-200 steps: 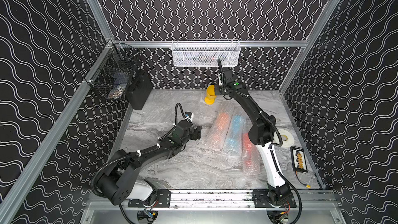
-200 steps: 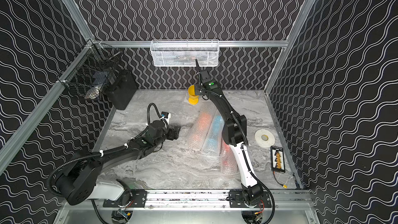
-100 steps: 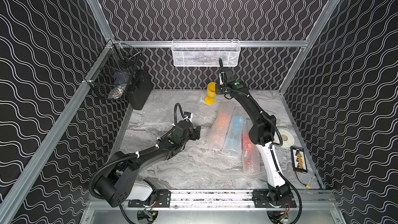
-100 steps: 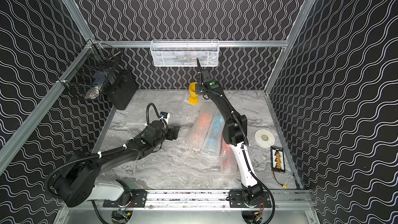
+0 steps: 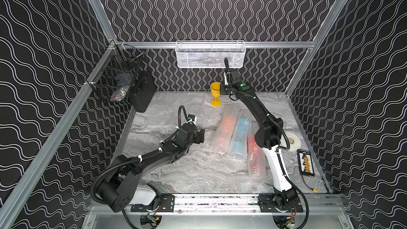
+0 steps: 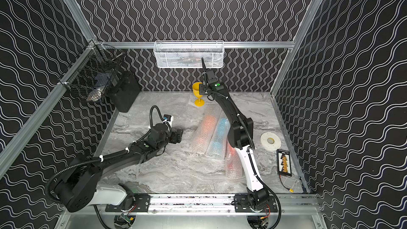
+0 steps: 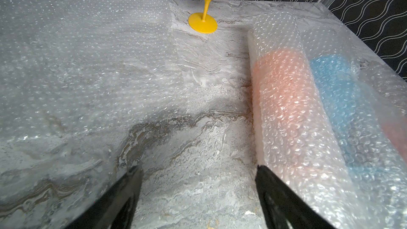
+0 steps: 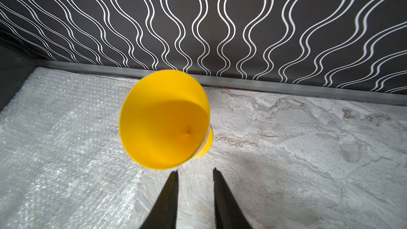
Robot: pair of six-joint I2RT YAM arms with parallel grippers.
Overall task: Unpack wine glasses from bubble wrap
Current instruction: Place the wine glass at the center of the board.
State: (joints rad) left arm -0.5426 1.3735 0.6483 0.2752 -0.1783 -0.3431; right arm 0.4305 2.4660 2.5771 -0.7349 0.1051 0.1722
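Note:
A yellow wine glass (image 5: 215, 93) (image 6: 198, 93) stands upright and unwrapped at the back of the table. My right gripper (image 5: 221, 90) (image 8: 195, 170) hovers beside its bowl, open a little, with nothing between the fingers and clear of the rim of the glass (image 8: 164, 120). Three bubble wrap tubes lie side by side mid-table, showing orange (image 5: 226, 126), blue (image 5: 240, 133) and red (image 5: 255, 153). My left gripper (image 5: 200, 136) (image 7: 198, 168) is held above the table and wide open, empty, one fingertip right beside the orange tube (image 7: 286, 106). A flat sheet of bubble wrap (image 7: 77, 51) lies at the back left.
A black case (image 5: 142, 92) leans in the back left corner under a black wire basket (image 5: 116, 80). A white mesh basket (image 5: 210, 53) hangs on the back rail. A tape roll (image 5: 291, 140) and a small black device (image 5: 305, 166) lie at the right edge.
My right gripper has opened and let go of the yellow glass, which now stands free on its foot. The left arm has hardly moved.

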